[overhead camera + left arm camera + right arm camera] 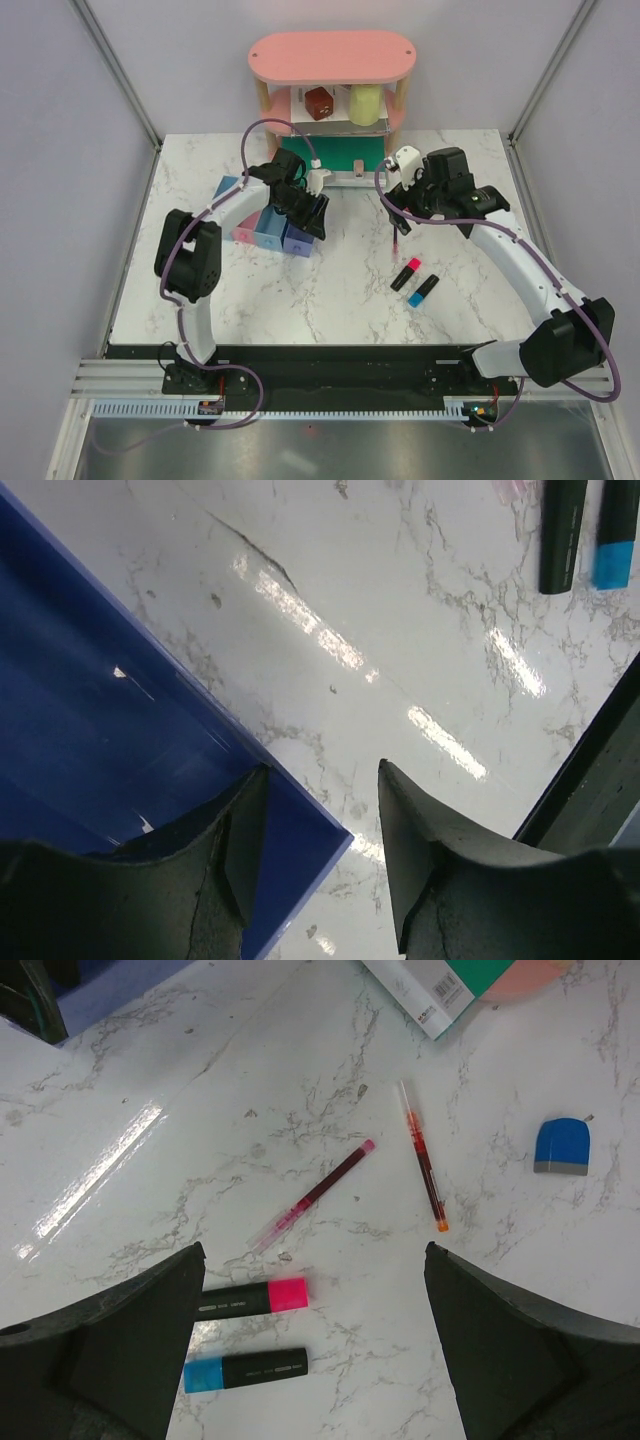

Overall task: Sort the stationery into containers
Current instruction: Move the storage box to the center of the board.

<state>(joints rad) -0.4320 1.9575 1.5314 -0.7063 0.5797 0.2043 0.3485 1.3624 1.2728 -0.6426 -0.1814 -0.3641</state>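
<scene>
Spread to its full width, the right gripper [312,1250] is seen hovering with nothing between its jaws. The left gripper [320,770] is also parted, about halfway, and empty.

Below the right gripper the stationery is scattered on the marble table [120,1140]. The pink-ended highlighter [250,1298] and the blue-ended highlighter [245,1370] lie side by side, nearly parallel. Beyond them a thin red pen [424,1155] and a second thin stick [312,1195], dark red with a pink end, are laid apart in a V. A small blue piece [561,1146] rests well off to one side.

The highlighters are judged light, stiff and smooth-sided. They would best be pinched across the barrel at mid-length. The thin pens are judged lighter and prone to roll, so a low, square pinch at the middle would be needed.

The containers [265,225] stand across the table to the left. One left finger is held over the end bin [100,730], the other outside its wall. A green book [440,985] lies near the pink shelf [330,55].

The right arm is extended forward with its wrist turned down. The left arm is folded at the elbow and reaches over the bins.
</scene>
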